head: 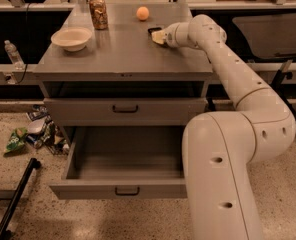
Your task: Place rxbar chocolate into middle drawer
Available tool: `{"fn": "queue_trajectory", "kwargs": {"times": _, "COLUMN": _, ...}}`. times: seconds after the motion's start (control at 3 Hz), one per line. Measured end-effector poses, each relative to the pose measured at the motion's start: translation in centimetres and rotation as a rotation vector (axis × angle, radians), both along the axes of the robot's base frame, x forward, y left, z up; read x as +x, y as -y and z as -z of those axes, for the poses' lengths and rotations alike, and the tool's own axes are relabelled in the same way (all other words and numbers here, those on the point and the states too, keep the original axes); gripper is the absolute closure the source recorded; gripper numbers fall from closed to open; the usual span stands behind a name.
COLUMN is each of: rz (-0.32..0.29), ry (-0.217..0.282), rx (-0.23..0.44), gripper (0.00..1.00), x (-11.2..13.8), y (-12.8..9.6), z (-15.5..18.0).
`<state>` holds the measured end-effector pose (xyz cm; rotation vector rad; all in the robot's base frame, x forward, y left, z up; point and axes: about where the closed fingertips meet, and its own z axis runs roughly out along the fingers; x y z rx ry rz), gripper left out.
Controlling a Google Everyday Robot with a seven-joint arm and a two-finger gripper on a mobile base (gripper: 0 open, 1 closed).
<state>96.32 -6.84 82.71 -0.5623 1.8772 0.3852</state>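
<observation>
The rxbar chocolate (154,30) is a small dark bar lying on the grey cabinet top (123,54), at its right rear, partly covered by my gripper. My gripper (159,36) is at the bar, low over the top, with the arm coming in from the right. The middle drawer (88,188) is the lower handled drawer; it is pulled out and its grey inside shows nothing in it. The drawer front above it (125,110) is closed.
A cream bowl (71,38) sits at the left of the top, a brown patterned can (98,13) at the rear, an orange ball (142,13) near the bar. Wrappers and litter (35,134) lie on the floor at left. A water bottle (12,54) stands far left.
</observation>
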Motion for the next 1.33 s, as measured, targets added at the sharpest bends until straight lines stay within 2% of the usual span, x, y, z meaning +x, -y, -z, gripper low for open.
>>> {"fn": "queue_trajectory", "kwargs": {"times": 1.33, "rz": 0.000, "ry": 0.000, "rx": 0.000, "gripper": 1.00, "x": -0.01, "y": -0.02, "z": -0.02}}
